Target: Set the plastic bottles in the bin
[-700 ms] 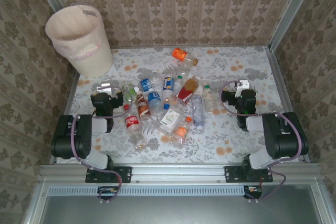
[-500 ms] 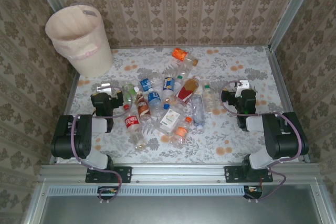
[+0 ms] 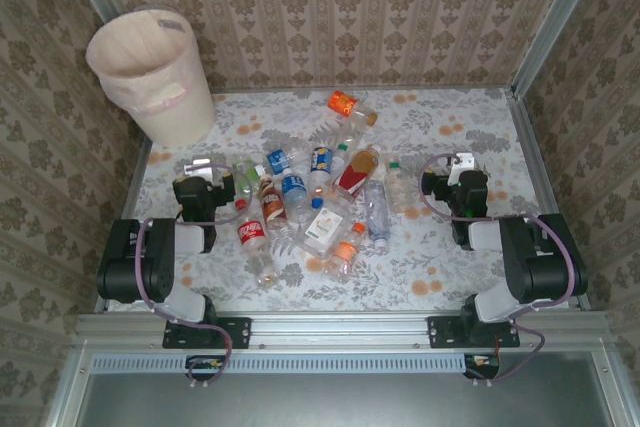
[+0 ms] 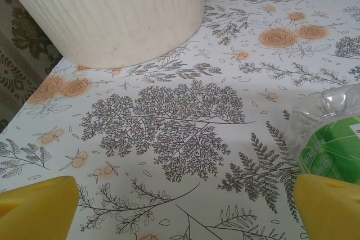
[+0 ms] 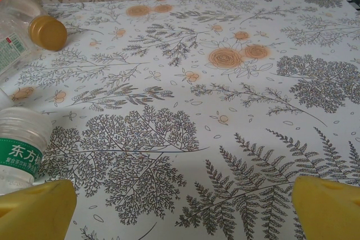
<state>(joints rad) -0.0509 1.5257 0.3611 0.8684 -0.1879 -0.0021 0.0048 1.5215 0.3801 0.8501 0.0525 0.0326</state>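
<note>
Several plastic bottles lie in a loose pile in the middle of the flowered table. The cream bin stands at the far left corner, its ribbed base in the left wrist view. My left gripper rests low just left of the pile, open, with bare table between its yellow fingertips; a green-labelled bottle lies by its right finger. My right gripper sits right of the pile, open and holding nothing. A green-labelled bottle lies near its left fingertip, a gold-capped bottle farther off.
Patterned walls enclose the table on three sides, with a metal frame post at the far right corner. An orange-labelled bottle lies apart, toward the back wall. Bare tablecloth stretches ahead of the right gripper.
</note>
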